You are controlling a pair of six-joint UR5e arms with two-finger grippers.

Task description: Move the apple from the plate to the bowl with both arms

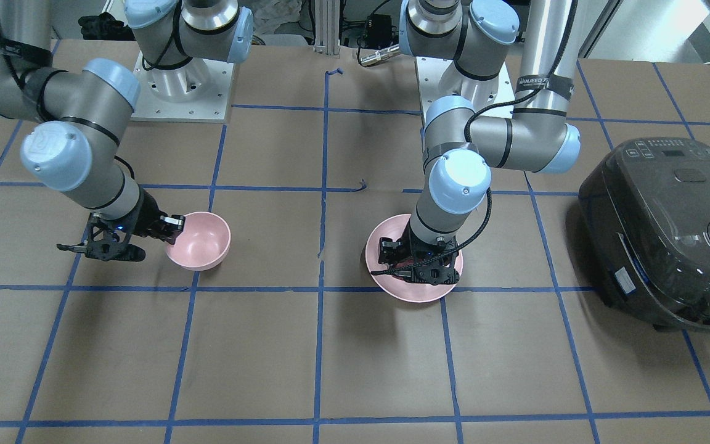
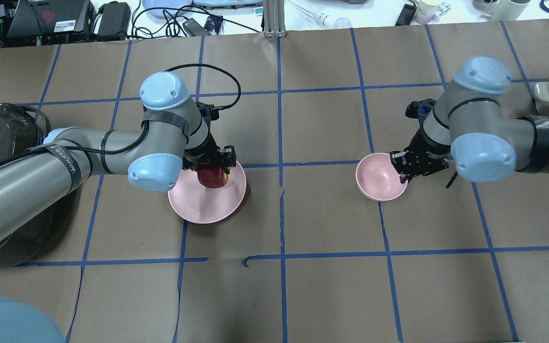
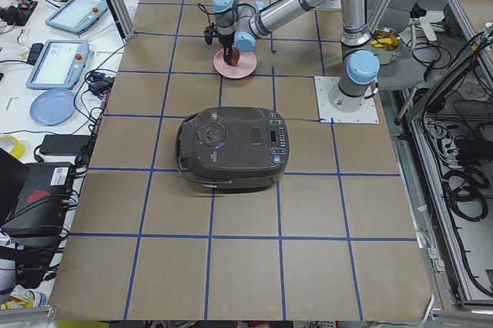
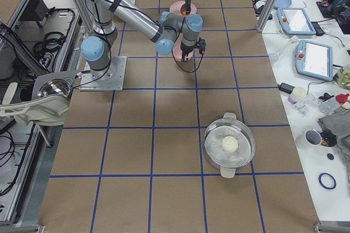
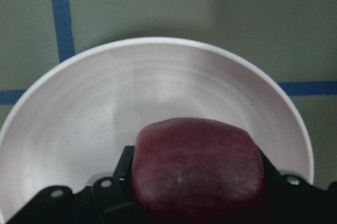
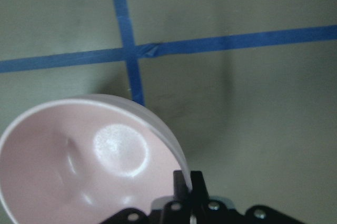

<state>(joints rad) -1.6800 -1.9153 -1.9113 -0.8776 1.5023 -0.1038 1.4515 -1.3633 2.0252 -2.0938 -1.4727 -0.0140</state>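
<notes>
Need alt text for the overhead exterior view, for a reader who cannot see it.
The left claw is closed on a dark red apple at the far side of a wide pink plate, left of centre. Further right, the right claw pinches the rim of a small pink bowl on the brown table gridded with blue tape.

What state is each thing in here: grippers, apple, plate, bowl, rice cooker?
left gripper: jaws shut on the apple.
right gripper: jaws shut on the rim of the bowl.
apple: between the jaws, above the plate; lifted or resting, cannot tell.
plate: flat on the table.
bowl: upright, empty.
rice cooker: lid closed.
</notes>
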